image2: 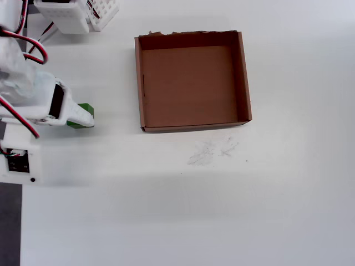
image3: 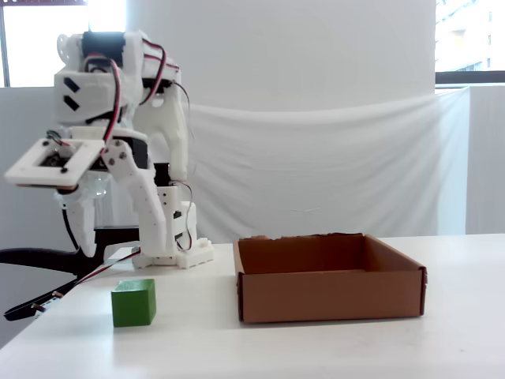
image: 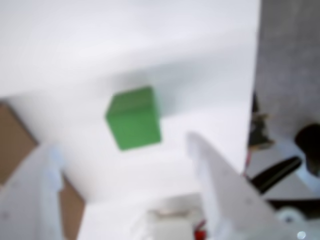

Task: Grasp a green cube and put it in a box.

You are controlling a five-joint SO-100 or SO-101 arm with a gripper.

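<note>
The green cube (image: 134, 118) sits on the white table, a short way left of the box (image2: 244, 77) in the overhead view. My gripper (image: 121, 141) is open and empty, and its two white fingers (image: 220, 185) straddle the cube from above. In the overhead view the gripper (image2: 82, 117) covers most of the cube (image2: 86, 110). In the fixed view the cube (image3: 133, 302) rests on the table below the gripper (image3: 118, 249), apart from the fingers. The brown cardboard box (image3: 327, 294) is empty, with its ragged edge at the top of the overhead view.
The arm's base (image2: 19, 160) stands at the table's left edge, with dark floor (image2: 10, 221) beyond. A white perforated part (image2: 102, 11) lies at the top left. Scuff marks (image2: 213, 151) are below the box. A white cloth (image3: 316, 158) hangs behind.
</note>
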